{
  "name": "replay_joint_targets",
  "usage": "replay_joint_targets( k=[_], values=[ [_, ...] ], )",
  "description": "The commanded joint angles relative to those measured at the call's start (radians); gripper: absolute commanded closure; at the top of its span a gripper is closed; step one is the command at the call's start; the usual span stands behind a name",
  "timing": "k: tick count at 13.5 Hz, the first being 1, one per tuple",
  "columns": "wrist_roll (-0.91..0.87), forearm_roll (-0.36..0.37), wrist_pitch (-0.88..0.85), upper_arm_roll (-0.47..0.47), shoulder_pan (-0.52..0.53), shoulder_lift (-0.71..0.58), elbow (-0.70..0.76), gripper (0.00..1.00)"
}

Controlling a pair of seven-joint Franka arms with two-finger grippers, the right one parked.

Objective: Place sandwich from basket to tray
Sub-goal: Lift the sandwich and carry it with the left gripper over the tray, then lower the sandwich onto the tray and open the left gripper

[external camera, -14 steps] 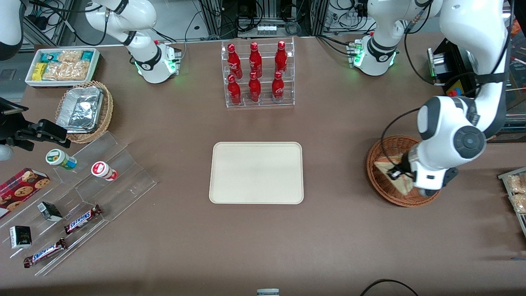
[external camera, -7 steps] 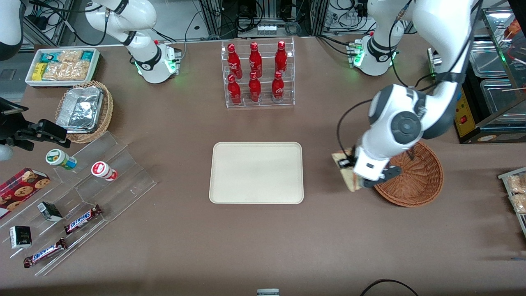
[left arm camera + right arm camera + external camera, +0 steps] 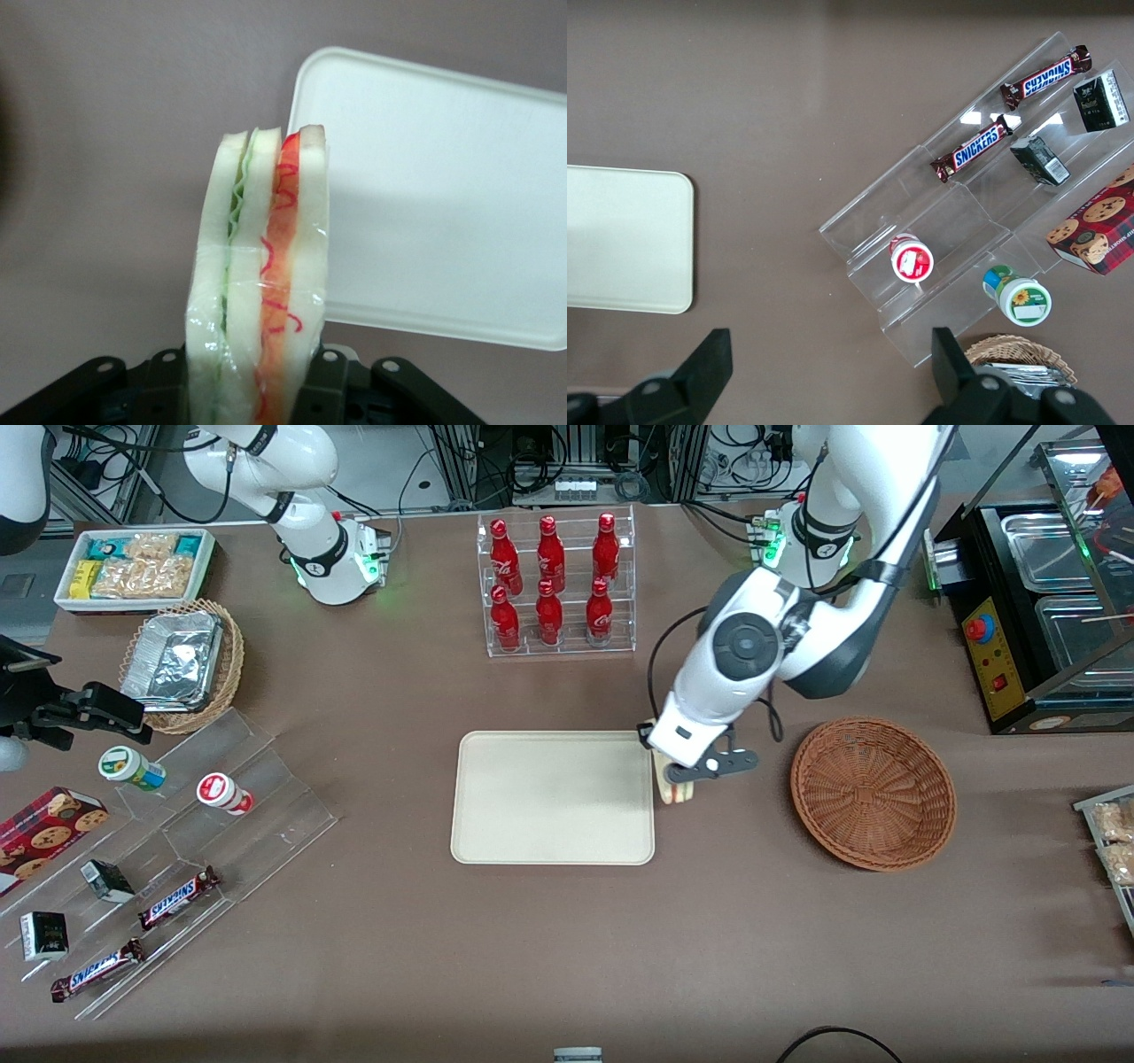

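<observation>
Gripper [image 3: 676, 779] on the left arm is what I check first: it hangs at the tray's edge toward the working arm's end of the table, its black fingers [image 3: 326, 381] clamped on the sandwich [image 3: 259, 283], one on each bread face. From the wrist camera I see the sandwich held on edge, its cut side facing the lens: three slabs of pale, soft-looking bread, a thin ruffled green layer in one seam and a glossy orange-red layer in the other, all under clear film that creases and shines near the grip. In the front camera only a small pale corner of the sandwich [image 3: 671, 790] shows under the white wrist, and I cannot tell there whether it is over the rim or just beside it. The tray [image 3: 496, 815] is a smooth, matte cream rectangle with rounded corners and a low lip; in the wrist camera one end of it [image 3: 443, 177] runs out of frame. The basket [image 3: 873, 793], a round shallow bowl of reddish-brown woven wicker, sits apart from the gripper, nearer the working arm's end.
</observation>
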Motion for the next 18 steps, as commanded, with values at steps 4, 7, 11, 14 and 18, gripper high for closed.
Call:
replay_joint_targets(
  k=[4, 7, 11, 14, 18],
  values=[
    [-0.005, 0.103, 0.115, 0.001, -0.069, 0.242, 0.120, 0.57],
    [0.044, 0.105, 0.122, 0.007, -0.146, 0.306, 0.185, 0.57],
    [0.033, 0.171, 0.122, 0.030, -0.178, 0.402, 0.280, 0.56],
    [-0.038, 0.174, 0.123, 0.033, -0.169, 0.403, 0.283, 0.57],
    [-0.044, 0.172, 0.125, 0.054, -0.171, 0.435, 0.312, 0.54]
  ],
)
